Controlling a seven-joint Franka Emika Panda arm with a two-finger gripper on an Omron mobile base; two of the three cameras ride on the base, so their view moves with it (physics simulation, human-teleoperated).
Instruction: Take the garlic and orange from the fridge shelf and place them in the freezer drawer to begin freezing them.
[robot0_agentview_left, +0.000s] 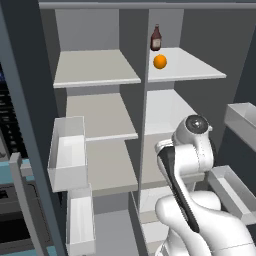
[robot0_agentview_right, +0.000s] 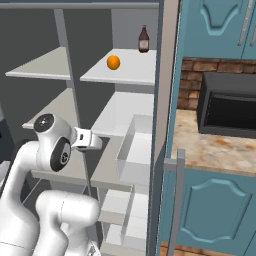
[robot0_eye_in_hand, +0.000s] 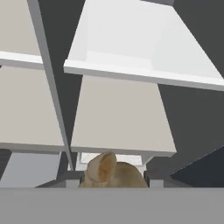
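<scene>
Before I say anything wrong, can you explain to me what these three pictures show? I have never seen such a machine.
It is a white robot arm on a driving base, facing an open fridge. Two pictures come from cameras on the base, behind the arm on its left and its right. The third comes from a camera on the hand, looking along the tool. On the top fridge shelf lie an orange and, behind it, a dark brown bottle. In the hand picture the tool is shut on a beige, lumpy thing, most likely the garlic, with the lower shelves beyond it.
</scene>
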